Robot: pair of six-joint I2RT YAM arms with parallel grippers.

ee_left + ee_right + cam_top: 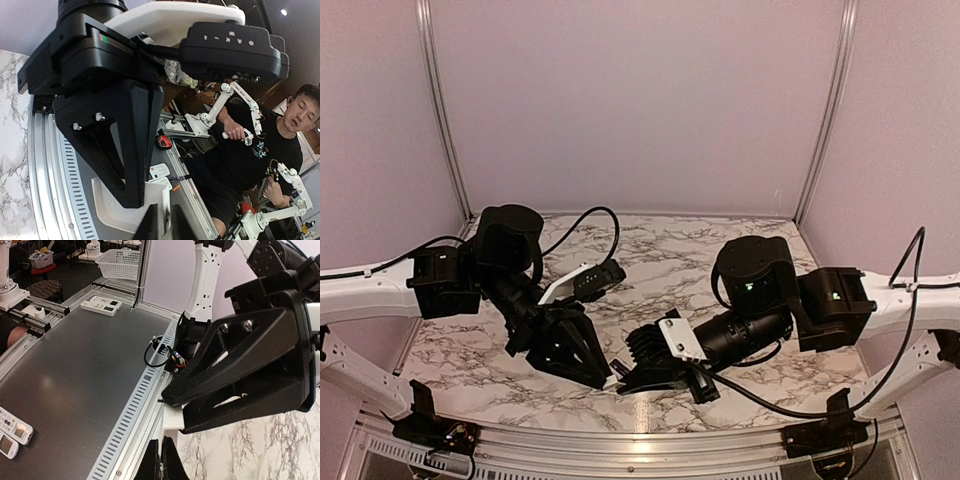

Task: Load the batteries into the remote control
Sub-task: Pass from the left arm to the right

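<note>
hovering right at the near rail (640,445) — my left gripper (164,222) is pinched narrow with the white battery cover (125,210) running in between its fingers, looks held. right gripper (160,460) is nearly shut, nose to nose with it; batteries not visible, can't tell if it carries one. risk: tips clash, or a slip drops the cover off the edge. open marble table (720,260) lies behind — better room there.

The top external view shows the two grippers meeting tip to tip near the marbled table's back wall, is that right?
Not quite: the left gripper and right gripper do meet tip to tip, but at the near edge of the marbled table instead. The top external view shows it.
</note>
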